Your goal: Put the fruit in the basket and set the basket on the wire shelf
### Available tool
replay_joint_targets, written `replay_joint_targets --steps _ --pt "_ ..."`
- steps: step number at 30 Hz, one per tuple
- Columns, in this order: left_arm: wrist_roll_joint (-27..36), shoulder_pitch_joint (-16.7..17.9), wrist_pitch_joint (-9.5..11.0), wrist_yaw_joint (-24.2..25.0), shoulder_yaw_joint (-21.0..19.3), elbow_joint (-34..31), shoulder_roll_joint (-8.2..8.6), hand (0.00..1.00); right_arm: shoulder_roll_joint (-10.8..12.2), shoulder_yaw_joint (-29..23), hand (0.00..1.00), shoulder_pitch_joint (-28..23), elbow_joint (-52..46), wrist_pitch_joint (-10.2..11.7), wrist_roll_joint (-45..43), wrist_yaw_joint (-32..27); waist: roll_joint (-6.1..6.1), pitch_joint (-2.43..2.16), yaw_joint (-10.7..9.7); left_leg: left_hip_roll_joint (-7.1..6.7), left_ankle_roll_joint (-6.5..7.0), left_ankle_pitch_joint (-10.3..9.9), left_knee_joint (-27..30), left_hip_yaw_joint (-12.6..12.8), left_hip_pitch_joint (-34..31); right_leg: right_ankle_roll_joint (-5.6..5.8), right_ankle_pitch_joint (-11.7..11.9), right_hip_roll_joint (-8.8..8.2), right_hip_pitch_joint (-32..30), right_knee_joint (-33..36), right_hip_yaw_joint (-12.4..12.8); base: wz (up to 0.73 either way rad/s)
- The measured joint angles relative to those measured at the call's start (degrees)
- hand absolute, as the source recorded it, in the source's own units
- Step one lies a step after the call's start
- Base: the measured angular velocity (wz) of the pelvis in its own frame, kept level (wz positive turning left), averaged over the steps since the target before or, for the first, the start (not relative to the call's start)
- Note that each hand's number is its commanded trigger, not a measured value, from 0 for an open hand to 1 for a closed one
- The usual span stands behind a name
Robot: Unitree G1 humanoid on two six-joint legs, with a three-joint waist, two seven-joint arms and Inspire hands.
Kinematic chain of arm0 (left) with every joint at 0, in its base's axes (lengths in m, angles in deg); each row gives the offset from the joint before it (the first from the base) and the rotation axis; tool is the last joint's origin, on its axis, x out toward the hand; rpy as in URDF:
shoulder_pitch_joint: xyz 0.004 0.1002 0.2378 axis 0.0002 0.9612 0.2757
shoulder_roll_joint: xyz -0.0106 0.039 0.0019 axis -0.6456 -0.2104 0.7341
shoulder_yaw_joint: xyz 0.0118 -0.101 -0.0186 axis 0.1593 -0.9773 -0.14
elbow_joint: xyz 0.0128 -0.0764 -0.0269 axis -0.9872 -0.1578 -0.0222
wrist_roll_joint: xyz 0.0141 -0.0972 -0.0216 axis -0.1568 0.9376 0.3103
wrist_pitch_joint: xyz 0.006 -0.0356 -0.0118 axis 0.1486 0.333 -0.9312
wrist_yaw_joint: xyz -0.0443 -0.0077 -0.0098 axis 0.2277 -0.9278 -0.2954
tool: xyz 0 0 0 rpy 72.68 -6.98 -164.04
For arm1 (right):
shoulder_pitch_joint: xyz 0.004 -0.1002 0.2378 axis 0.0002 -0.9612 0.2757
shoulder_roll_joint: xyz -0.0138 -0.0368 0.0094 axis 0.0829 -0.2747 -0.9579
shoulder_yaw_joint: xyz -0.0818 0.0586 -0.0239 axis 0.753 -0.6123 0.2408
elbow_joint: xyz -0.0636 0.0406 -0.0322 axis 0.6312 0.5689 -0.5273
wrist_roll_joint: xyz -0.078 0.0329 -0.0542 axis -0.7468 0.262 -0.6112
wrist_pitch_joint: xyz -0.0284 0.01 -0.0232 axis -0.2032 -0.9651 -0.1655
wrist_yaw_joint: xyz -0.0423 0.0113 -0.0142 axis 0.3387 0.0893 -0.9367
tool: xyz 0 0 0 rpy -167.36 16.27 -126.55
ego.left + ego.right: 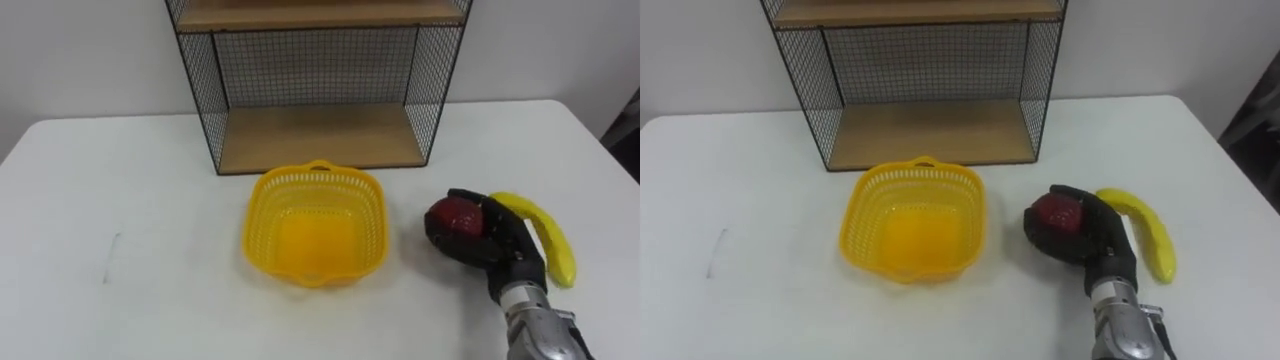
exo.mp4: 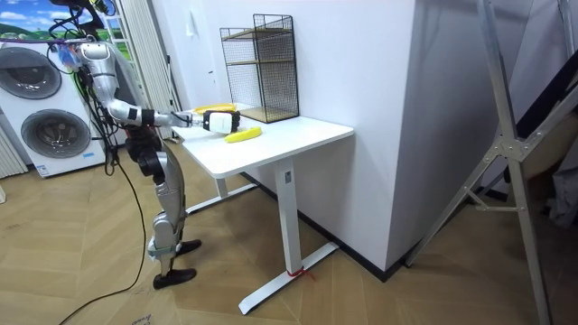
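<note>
A yellow plastic basket (image 1: pixel 316 222) (image 1: pixel 913 216) sits empty on the white table (image 1: pixel 130 200), in front of the wire shelf (image 1: pixel 318 80) (image 1: pixel 925 75). To its right my right hand (image 1: pixel 495 235) (image 1: pixel 1095 235) is curled round a dark red fruit (image 1: pixel 452 218) (image 1: pixel 1052 216), held just above the table. A yellow banana (image 1: pixel 545 235) (image 1: pixel 1147 230) lies on the table right beside that hand, on its right. In the room view the robot stands at the table's end with its right arm (image 2: pixel 172 117) stretched over the tabletop near the banana (image 2: pixel 242 135).
The wire shelf has a wooden bottom board (image 1: pixel 320 138) and an upper board (image 1: pixel 315 14), both bare, standing against the wall at the table's back. A faint dark mark (image 1: pixel 108 255) is on the table's left part.
</note>
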Motion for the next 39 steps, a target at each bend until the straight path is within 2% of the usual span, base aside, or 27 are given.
replay_joint_targets --steps 5,11,16,18,26,30,35,39 --pt "0.0 -0.1 0.0 0.0 0.0 1.1 0.06 0.00 -0.2 -0.1 1.00 0.0 -4.2 0.0 0.0 0.0 0.11 0.03 0.0 0.00 -0.05 0.1 -0.2 0.0 -0.3 0.00 0.0 0.01 -0.3 0.1 -0.2 0.00" --pt "0.5 -0.4 0.5 0.1 0.0 1.1 0.04 0.00 -0.2 -0.1 1.00 0.1 -8.2 0.0 -0.5 0.0 -1.09 0.19 -0.1 -0.07 -0.04 0.2 -0.1 0.3 -0.7 -0.02 0.0 -0.02 -0.3 -0.7 -0.4 0.00" --pt "0.6 -1.6 0.5 0.1 0.2 1.2 -0.01 0.00 -0.2 0.0 1.00 0.1 -12.8 0.0 -9.3 -0.2 -1.62 0.18 0.2 -0.08 -0.05 0.2 -0.3 0.6 -0.8 -0.02 0.0 0.02 -0.3 -1.1 -0.2 0.00" --pt "0.6 -1.8 0.7 0.1 0.6 1.1 -0.10 0.00 -0.2 0.0 1.00 0.1 -15.3 0.0 -10.1 -0.4 -1.90 0.00 0.1 -0.08 -0.06 0.2 -0.5 0.7 -0.6 -0.05 0.1 0.06 -0.3 -1.4 0.0 -0.04" --pt "0.4 -2.2 1.5 0.1 1.2 1.2 -0.29 0.00 -0.3 0.2 1.00 0.6 -19.3 0.1 -17.6 -0.2 -1.55 0.08 0.4 0.08 -0.07 0.1 -0.8 0.8 -0.5 -0.06 0.2 0.06 -0.3 -1.0 0.0 0.00" --pt "0.2 -2.6 1.5 0.3 1.2 2.1 -0.43 0.00 -0.3 1.6 1.00 0.6 -19.3 0.1 -19.7 0.7 -1.32 0.17 1.4 0.11 -0.06 0.2 -0.8 0.6 -0.4 -0.06 0.2 0.06 -0.3 -0.6 0.2 -0.04" --pt "0.2 -2.4 0.6 0.7 1.4 3.4 -0.75 0.00 -0.4 5.0 1.00 0.7 -19.3 -0.3 -22.6 4.5 -1.64 0.19 2.1 0.03 -0.09 0.2 -1.0 0.3 0.0 -0.06 0.2 0.06 -0.2 -0.6 0.1 0.00" --pt "0.2 -2.5 0.0 0.7 3.1 3.3 -0.80 0.00 -0.4 7.8 1.00 1.4 -19.5 -1.9 -24.4 6.7 -2.08 0.08 3.0 0.02 -0.10 0.3 -1.0 0.2 -0.4 -0.06 0.2 0.05 -0.3 -0.5 0.0 0.01"
